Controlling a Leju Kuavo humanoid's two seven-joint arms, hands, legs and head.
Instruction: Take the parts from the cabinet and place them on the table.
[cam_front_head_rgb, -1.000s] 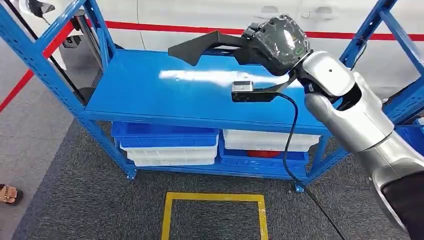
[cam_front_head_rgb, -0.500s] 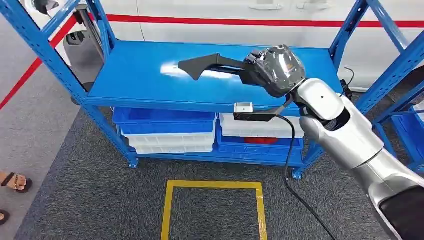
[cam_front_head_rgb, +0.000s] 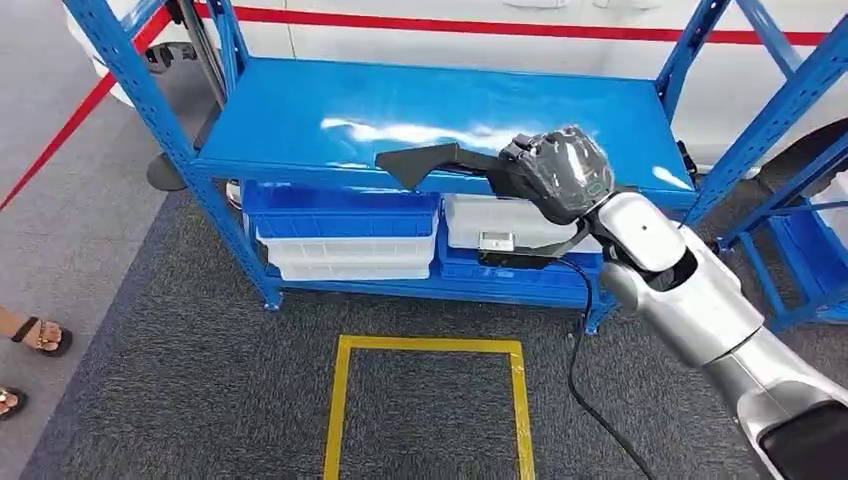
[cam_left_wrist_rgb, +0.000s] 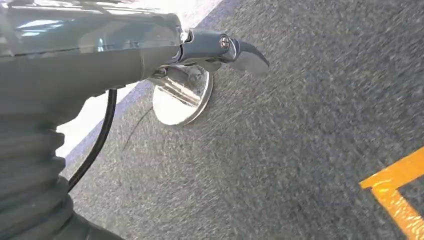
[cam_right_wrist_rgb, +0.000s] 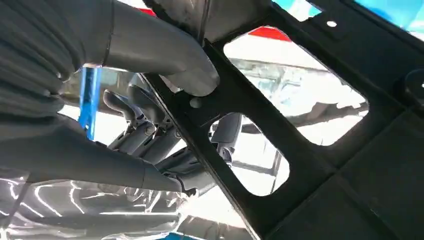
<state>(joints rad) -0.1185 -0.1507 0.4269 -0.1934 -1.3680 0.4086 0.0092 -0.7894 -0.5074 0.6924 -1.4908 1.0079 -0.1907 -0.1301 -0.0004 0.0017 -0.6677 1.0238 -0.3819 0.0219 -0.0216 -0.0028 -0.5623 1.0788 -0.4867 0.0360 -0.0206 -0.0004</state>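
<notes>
The black part (cam_front_head_rgb: 440, 163) is gripped by the right hand (cam_front_head_rgb: 560, 172) and held out over the front edge of the blue cabinet's (cam_front_head_rgb: 300, 120) top shelf. The left hand (cam_left_wrist_rgb: 150, 50) hangs over grey carpet, its fingers open and holding nothing.

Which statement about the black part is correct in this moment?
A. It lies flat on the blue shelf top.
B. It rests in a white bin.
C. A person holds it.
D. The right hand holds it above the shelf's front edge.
D: the right hand grips the black part, which juts out in the air over the front edge of the blue shelf.
</notes>
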